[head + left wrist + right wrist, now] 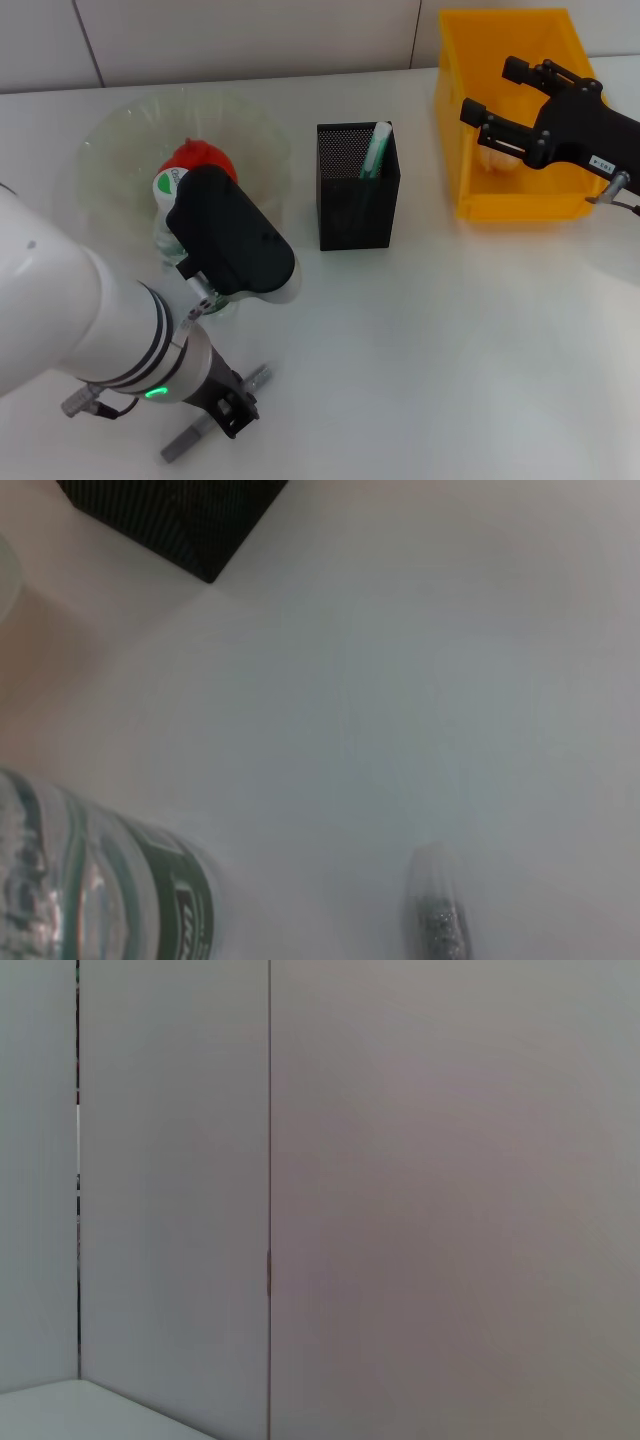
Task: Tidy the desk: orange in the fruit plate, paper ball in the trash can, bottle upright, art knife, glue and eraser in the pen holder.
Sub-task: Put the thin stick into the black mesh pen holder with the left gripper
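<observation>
The left gripper (200,262) hung over a slim grey item at about seven o'clock on the desk (450,340), in front of the clear fruit plate (120,140); I couldn't tell how its jaws stood. The right gripper (495,105), jaws spread wide and holding nothing, hovered at two o'clock over the yellow trash can (510,205). The black mesh pen holder (357,190) stood mid-desk with a green-and-white item (376,150) inside.
</observation>
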Robot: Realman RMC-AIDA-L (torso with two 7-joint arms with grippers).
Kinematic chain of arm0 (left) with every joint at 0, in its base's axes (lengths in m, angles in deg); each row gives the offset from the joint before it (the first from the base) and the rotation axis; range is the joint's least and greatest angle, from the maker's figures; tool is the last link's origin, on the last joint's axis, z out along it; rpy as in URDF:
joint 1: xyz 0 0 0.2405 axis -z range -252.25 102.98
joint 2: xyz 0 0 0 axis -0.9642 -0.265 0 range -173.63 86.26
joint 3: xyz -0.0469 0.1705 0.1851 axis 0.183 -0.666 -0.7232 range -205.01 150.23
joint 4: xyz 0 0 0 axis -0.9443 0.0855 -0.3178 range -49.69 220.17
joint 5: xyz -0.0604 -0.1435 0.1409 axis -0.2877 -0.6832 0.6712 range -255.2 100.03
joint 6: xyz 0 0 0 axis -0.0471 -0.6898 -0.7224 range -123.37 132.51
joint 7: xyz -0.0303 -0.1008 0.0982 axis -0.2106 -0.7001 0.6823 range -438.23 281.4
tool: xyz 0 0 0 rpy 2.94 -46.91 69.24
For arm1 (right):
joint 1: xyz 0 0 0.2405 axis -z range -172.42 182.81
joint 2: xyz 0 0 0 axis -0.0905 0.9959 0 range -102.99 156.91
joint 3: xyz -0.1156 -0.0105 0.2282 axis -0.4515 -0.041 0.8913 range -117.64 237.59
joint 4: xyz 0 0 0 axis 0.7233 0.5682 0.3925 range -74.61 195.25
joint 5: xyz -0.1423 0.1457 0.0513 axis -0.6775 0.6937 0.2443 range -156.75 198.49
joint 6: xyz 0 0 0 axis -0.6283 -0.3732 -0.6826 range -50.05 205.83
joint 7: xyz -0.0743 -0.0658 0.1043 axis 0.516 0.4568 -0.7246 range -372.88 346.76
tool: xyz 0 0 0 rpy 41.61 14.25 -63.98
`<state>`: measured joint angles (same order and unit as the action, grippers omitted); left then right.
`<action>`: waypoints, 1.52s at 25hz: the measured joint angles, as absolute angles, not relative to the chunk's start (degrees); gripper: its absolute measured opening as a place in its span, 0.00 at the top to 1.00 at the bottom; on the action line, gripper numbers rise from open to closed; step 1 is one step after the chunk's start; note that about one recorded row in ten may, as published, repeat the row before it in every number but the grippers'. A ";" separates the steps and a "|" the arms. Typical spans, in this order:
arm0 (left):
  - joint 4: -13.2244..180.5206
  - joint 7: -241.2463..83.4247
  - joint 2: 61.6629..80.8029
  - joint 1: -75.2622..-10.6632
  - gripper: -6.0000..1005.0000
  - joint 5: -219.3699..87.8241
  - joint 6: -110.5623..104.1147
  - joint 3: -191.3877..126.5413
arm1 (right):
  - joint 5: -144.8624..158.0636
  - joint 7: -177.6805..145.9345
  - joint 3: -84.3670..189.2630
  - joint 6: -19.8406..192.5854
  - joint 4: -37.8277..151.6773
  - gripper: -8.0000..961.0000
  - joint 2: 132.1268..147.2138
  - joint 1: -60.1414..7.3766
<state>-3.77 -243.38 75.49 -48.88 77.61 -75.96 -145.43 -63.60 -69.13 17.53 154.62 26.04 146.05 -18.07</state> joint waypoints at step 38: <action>-11.38 -243.32 75.49 -47.89 0.85 69.71 -74.83 -142.21 | -63.59 -68.48 19.11 154.62 26.93 0.18 146.05 -18.00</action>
